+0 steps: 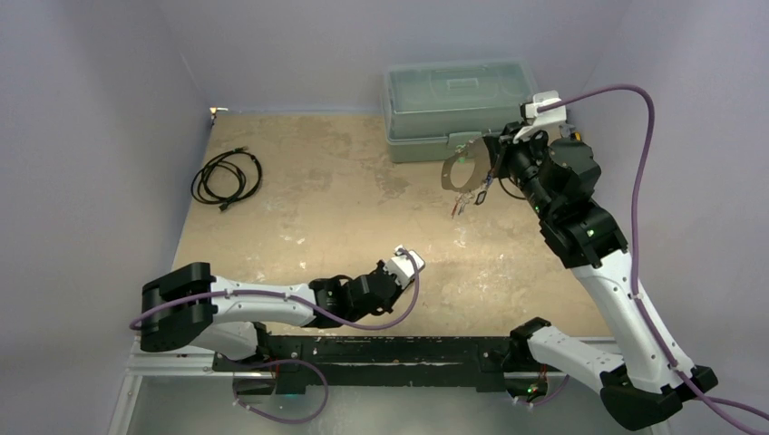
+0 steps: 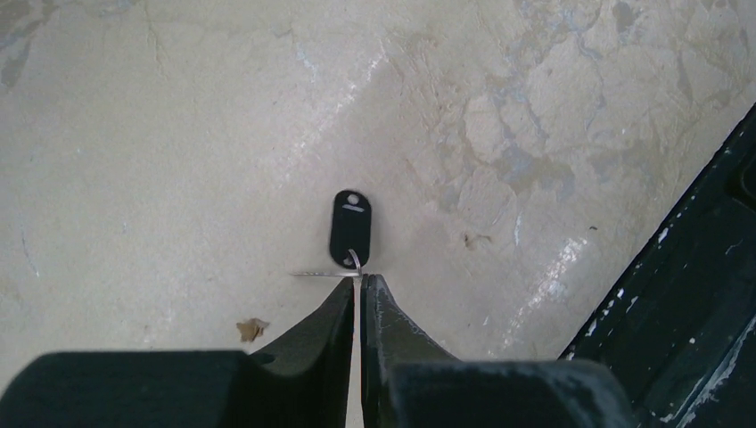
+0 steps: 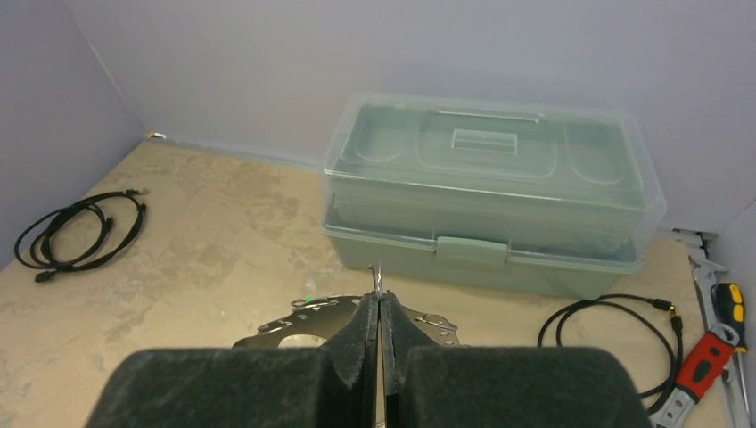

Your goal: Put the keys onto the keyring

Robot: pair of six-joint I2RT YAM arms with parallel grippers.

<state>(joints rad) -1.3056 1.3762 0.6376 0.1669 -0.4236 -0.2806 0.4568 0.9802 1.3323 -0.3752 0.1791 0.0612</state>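
Observation:
My right gripper (image 1: 494, 163) is raised near the toolbox and shut on the keyring (image 1: 461, 169), a flat grey metal hoop held in the air. Several small keys (image 1: 466, 203) dangle below it. In the right wrist view the fingertips (image 3: 379, 299) pinch a thin wire end, and the keyring (image 3: 299, 323) spreads out under them. My left gripper (image 1: 405, 261) is low over the table near the front. In the left wrist view it (image 2: 360, 276) is shut on the small wire loop of a black-tagged key (image 2: 350, 227). A thin silvery sliver sticks out to the left.
A pale green toolbox (image 1: 458, 109) stands at the back, also in the right wrist view (image 3: 490, 192). A coiled black cable (image 1: 227, 177) lies at the back left. Another black cable (image 3: 615, 334) and hand tools (image 3: 713, 348) lie at the right. A black base rail (image 2: 686, 294) runs along the near edge.

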